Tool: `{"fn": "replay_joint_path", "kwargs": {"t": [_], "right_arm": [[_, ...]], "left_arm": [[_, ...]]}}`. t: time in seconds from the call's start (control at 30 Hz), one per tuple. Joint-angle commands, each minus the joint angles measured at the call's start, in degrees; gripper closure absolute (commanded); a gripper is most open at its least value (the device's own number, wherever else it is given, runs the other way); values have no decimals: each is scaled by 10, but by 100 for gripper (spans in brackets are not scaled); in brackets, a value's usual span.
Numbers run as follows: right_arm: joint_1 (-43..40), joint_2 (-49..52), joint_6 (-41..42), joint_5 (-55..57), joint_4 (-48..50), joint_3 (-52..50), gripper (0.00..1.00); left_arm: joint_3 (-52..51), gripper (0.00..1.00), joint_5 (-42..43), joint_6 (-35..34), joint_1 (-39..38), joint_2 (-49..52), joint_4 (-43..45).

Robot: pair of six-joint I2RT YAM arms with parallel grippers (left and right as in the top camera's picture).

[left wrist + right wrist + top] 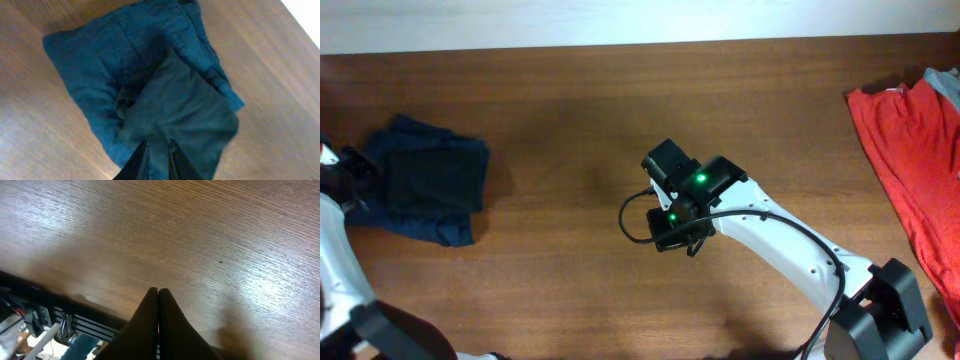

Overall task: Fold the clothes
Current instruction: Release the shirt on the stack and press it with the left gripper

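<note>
Lying folded, the black T-shirt (pixel 185 115) sits right before the left tool (pixel 158 144).

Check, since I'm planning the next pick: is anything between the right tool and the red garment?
Nothing visible is; only bare table separates the right tool from the red garment at the right edge.

Bare wood is showing across the middle and far side of the brown wooden table (pixel 560 110). The white right arm (pixel 770 230) is cutting in from the near right. A folded navy-and-black fabric pile (pixel 425 180) is filling the left end, and a rumpled red garment (pixel 910 150) is crowding the right edge.
</note>
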Motion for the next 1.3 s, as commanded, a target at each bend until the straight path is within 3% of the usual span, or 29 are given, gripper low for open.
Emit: {"fn": "replay_joint_path", "kwargs": {"t": [0.0,0.3,0.47,0.67,0.83,1.03,1.13,1.27], "right_arm": [[3,-14,-5,12,2,10,96],[3,-14,-5,13,2,10,96],[3,-14,-5,13,-5,10,96],[3,-14,-5,14,-15,10,96],[3,-14,-5,14,-12,10,96],[3,-14,-5,13,-2,10,96],[3,-16,2,14,7,10,95],[3,-33,2,29,13,24,86]], "left_arm": [[-33,86,-13,-3,-1,54,21],[-44,86,-14,-5,-1,181,77],[-44,91,26,-5,0,237,76],[-21,90,26,-5,0,177,61],[-11,80,37,2,-13,62,45],[-11,76,45,53,-78,23,30],[-10,69,80,146,-128,22,16],[12,68,72,219,-186,17,-46]]}}
